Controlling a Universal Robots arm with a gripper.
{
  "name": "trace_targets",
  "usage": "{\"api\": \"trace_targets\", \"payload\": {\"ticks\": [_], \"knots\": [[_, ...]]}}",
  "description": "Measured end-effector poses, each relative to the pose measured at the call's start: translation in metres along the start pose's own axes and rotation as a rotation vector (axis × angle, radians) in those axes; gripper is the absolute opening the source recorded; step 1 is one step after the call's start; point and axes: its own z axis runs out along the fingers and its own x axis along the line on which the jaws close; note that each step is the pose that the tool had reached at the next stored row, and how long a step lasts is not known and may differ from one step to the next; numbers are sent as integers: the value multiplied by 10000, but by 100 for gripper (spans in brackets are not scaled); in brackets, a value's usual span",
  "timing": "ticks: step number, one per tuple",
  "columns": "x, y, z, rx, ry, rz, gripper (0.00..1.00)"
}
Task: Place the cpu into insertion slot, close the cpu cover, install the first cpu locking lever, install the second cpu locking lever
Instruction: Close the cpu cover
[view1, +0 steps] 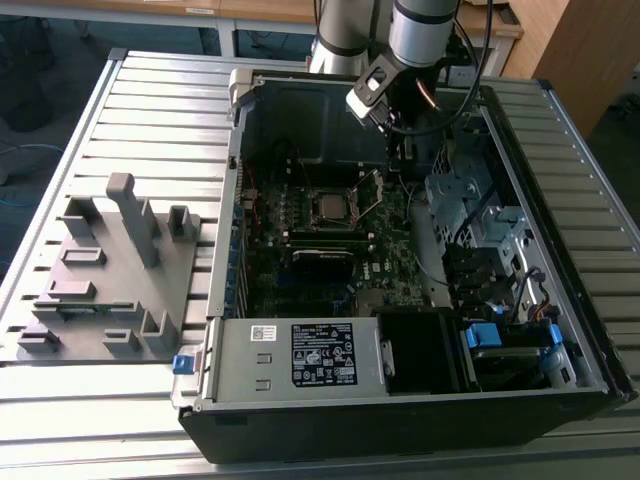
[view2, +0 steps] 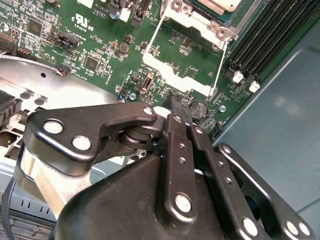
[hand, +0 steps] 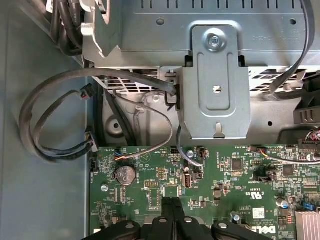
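Note:
The cpu (view1: 328, 207) lies flat in the insertion slot (view1: 309, 208) on the green board inside the open case; its silver top (view2: 222, 4) also appears in the second wrist view. The cpu cover (view1: 368, 196) is swung up off the slot, a silvery frame (view2: 186, 81) with the board showing through its opening. Thin wire levers (view2: 220, 62) run along its sides, unlatched. My gripper (view2: 173, 101) is shut, its fingertips pressed together right at the cover's free edge, with nothing visibly between them. It hangs just behind the cover (view1: 388, 165) and appears shut over the board (hand: 170, 201).
A grey fixture plate (view1: 110, 270) with upright blocks lies at the exterior view's left. A power supply box (view1: 300, 355) fills the case front, a metal drive cage (view1: 470, 215) its right. Black cables (hand: 50, 130), a coin battery (hand: 124, 174) and memory slots (view2: 265, 35) lie near the gripper.

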Motion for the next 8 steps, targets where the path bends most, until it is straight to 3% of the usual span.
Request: {"api": "trace_targets", "payload": {"ticks": [8], "knots": [[0, 0, 6, 1, -2, 0, 10]]}}
